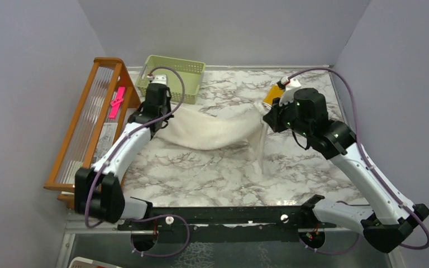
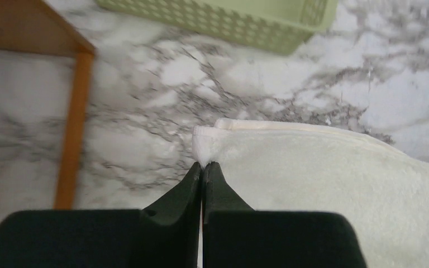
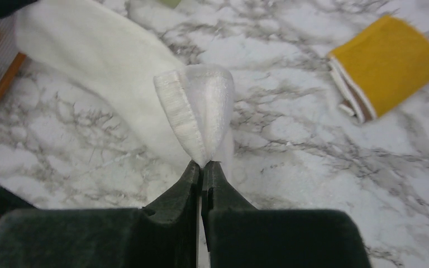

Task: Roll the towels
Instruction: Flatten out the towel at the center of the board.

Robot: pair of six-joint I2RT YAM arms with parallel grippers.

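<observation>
Over table (image 1: 212, 173), L pincer (image 2: 202, 164), R pincer (image 3: 202, 163) nipping towel (image 1: 212, 131)

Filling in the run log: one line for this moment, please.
left gripper: shut on white towel corner | right gripper: shut on other corner, raised | yellow towel: lying apart

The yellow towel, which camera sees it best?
The right wrist view: the yellow towel lies in the open, its white edge and brown underside showing. The top view catches just a yellow corner beside the right arm. The left wrist view misses it.
</observation>
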